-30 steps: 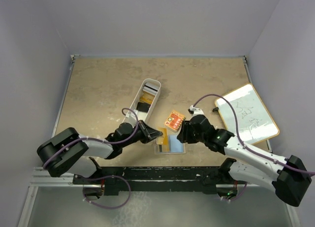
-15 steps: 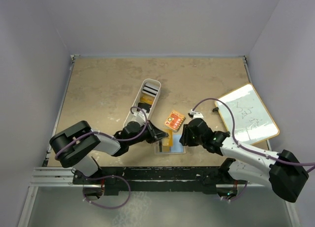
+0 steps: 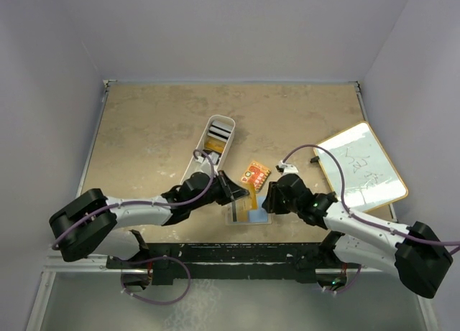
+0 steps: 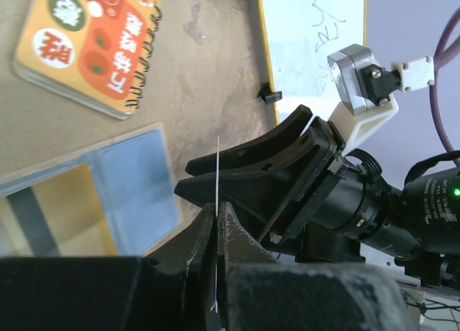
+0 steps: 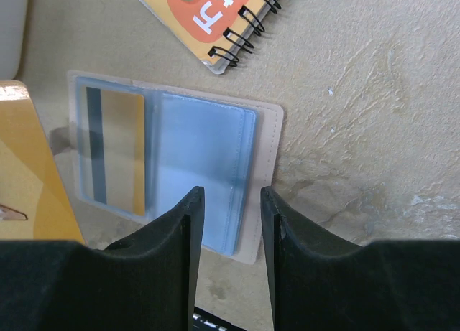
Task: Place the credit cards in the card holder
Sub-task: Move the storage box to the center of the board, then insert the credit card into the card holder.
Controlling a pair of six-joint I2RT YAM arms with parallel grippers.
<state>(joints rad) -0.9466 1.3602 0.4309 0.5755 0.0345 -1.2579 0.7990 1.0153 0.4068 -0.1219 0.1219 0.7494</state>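
The card holder [image 3: 248,216] lies open on the table, showing clear blue pockets [image 5: 194,166]. One pocket holds a gold card with a dark stripe [image 5: 118,153]. My left gripper [image 3: 241,192] is shut on an orange-gold credit card [image 3: 254,202] and holds it upright over the holder. In the left wrist view the card is a thin edge-on line [image 4: 217,174] between my closed fingers [image 4: 215,210]. My right gripper [image 3: 268,199] is open and empty, its fingers [image 5: 230,194] straddling the holder's right edge. The held card shows at the left of the right wrist view [image 5: 29,180].
A long white bin [image 3: 213,146] with more cards stands behind the left gripper. An orange spiral notebook [image 3: 255,175] lies just behind the holder. A whiteboard [image 3: 361,166] lies at the right. The two grippers are close together [image 4: 251,173].
My left gripper has moved a little further right, carrying the orange-gold card over the open holder. My right gripper has come in closer to the holder's right edge.
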